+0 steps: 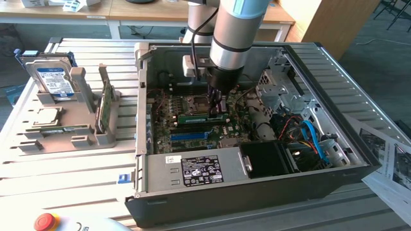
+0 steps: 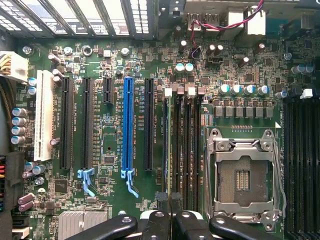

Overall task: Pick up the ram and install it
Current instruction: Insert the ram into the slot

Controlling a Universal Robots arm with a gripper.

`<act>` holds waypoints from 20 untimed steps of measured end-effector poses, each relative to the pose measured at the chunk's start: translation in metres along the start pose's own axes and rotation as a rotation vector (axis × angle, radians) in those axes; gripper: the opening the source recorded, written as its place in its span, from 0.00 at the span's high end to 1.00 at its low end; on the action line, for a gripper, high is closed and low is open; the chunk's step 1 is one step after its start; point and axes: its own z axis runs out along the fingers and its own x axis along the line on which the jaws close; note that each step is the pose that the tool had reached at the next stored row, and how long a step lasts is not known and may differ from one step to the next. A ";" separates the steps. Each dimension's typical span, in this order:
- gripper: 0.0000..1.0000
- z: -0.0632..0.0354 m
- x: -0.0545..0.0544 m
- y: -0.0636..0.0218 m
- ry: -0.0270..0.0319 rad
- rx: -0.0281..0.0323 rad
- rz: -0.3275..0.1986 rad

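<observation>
Exterior view: the arm reached down into the open computer case (image 1: 257, 192), a dark sheet-metal box. The gripper (image 1: 218, 109) stood over the motherboard (image 1: 168, 126), its jaws pinched together on the upper edge of the ram (image 1: 196, 117). The ram was a thin, flat green stick lying level along the memory slots, just beside the processor socket (image 1: 198, 102). By my reading, the pick-up was done and the installing step was in hand, with the stick at or just above its slot. I could not tell whether it was seated. Seating it would call for the stick to be square over the slot and pushed straight down, since a board this thin will flex or bind if tilted. Outside the case, on the exterior view's left, a grey plastic holder (image 1: 80, 137) carried a silver hard drive (image 1: 53, 79) and another green stick (image 1: 103, 108) standing on edge.

Wrist view: the black, matt fingertips (image 2: 162, 199) met with almost no gap over the long, dark memory slots (image 2: 186, 145). A fine pale edge ran on from them along one slot, probably the ram seen edge-on. The green board was crowded with round capacitors. It also held a glossy blue expansion slot (image 2: 128, 125), and the socket had a bright steel frame.
</observation>
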 end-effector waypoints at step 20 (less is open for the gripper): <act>0.88 0.0028 0.000 0.0001 0.0000 0.0000 0.000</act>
